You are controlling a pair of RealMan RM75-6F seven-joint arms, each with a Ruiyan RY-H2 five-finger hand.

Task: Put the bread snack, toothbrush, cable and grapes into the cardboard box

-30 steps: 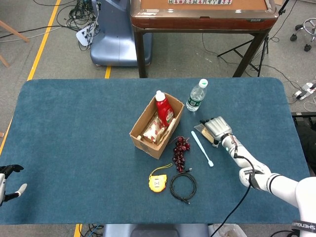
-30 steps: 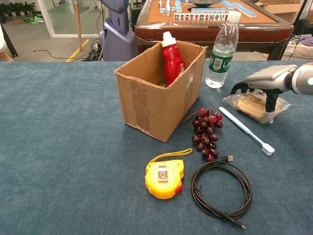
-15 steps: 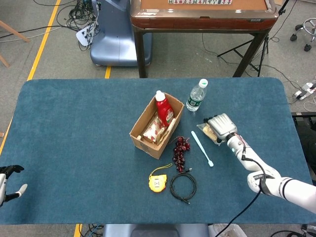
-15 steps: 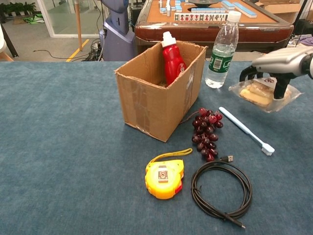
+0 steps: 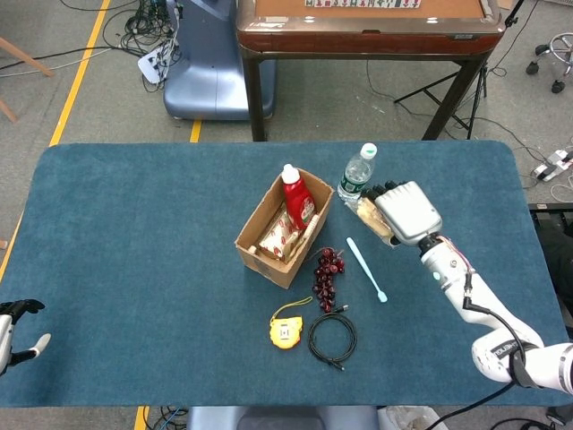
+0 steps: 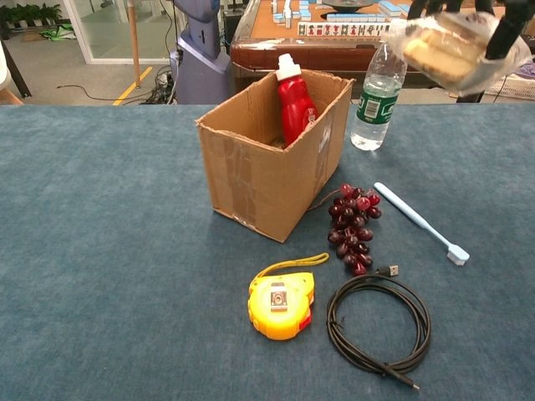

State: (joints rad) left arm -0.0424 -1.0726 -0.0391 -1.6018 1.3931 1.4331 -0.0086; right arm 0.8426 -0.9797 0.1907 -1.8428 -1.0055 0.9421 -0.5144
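My right hand (image 5: 408,213) holds the clear-wrapped bread snack (image 6: 447,48) well above the table, to the right of the cardboard box (image 5: 283,229) and beside the water bottle. In the chest view only dark fingers (image 6: 507,33) show around the packet at the top edge. The dark red grapes (image 6: 352,226) lie just right of the box. A light blue toothbrush (image 6: 420,223) lies to their right, and the coiled black cable (image 6: 378,327) lies in front. My left hand (image 5: 12,333) hangs at the table's near left edge, fingers apart, holding nothing.
Inside the box (image 6: 267,159) stand a red bottle (image 6: 293,97) and a printed packet (image 5: 279,235). A water bottle (image 6: 380,83) stands behind the box's right corner. A yellow tape measure (image 6: 281,301) lies left of the cable. A mahjong table (image 5: 367,27) stands beyond the blue table (image 5: 134,233).
My right hand has lifted the bread snack off the table and carried it up and a little forward. Everything else lies as before.
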